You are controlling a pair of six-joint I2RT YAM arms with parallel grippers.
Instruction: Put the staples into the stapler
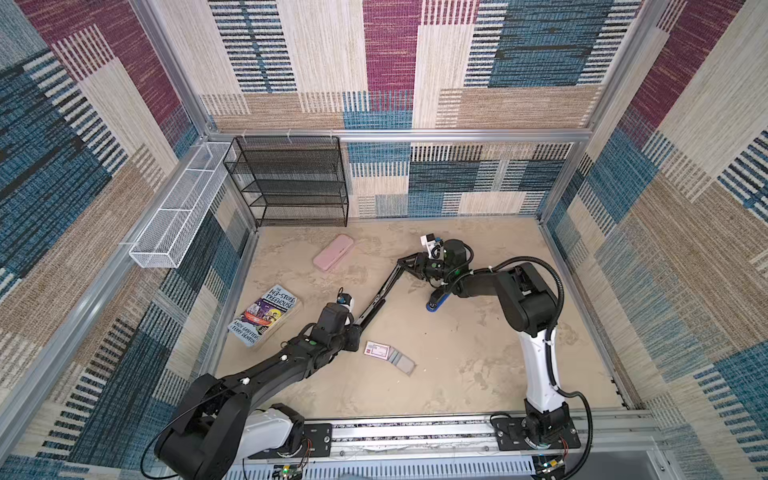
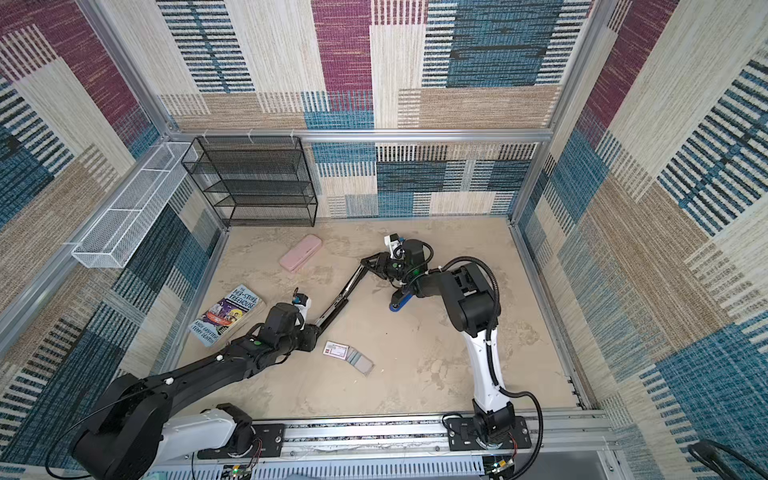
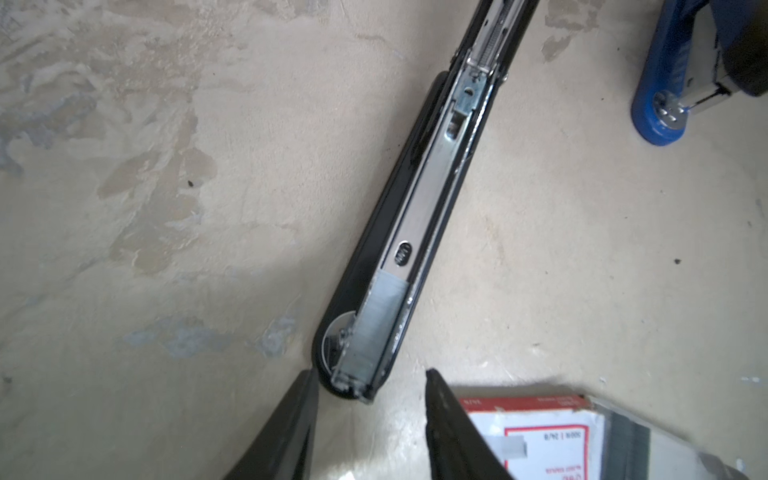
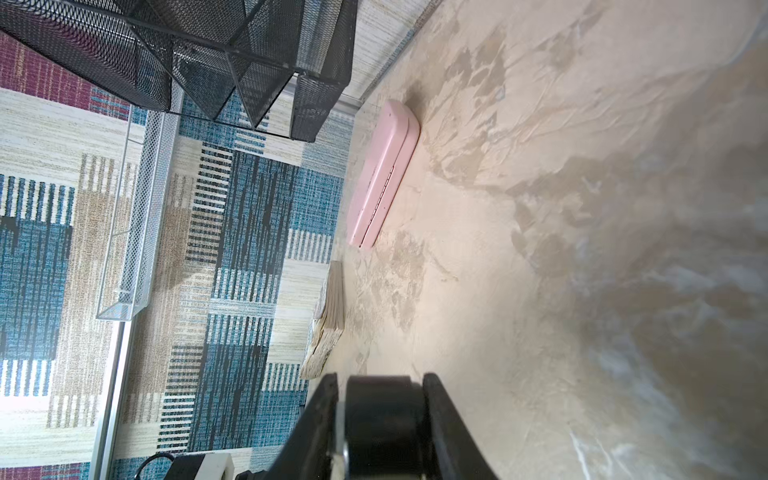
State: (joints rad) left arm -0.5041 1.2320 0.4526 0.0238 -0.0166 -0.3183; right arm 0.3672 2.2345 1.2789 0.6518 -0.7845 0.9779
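The black stapler (image 1: pixel 380 293) (image 2: pixel 340 296) lies opened on the beige table. Its metal channel (image 3: pixel 432 187) faces up, with a grey strip of staples (image 3: pixel 376 324) at its near end. My left gripper (image 3: pixel 370 374) (image 1: pixel 360 323) is open, its fingertips on either side of that end. My right gripper (image 4: pixel 380 378) (image 1: pixel 409 264) is shut on the stapler's raised black cover (image 4: pixel 380 415) at the far end. The white, red-edged staple box (image 1: pixel 376 350) (image 2: pixel 336 351) (image 3: pixel 536 436) lies beside the left gripper, with grey staple strips (image 1: pixel 401 360) (image 2: pixel 359 361) next to it.
A blue stapler (image 1: pixel 436 302) (image 2: pixel 399 302) (image 3: pixel 665 104) sits under the right arm. A pink case (image 1: pixel 332 258) (image 4: pixel 384 174) lies toward the back, and a book (image 1: pixel 266 313) lies at the left. A black mesh shelf (image 1: pixel 291 183) and a white mesh basket (image 1: pixel 178 216) stand at the back left.
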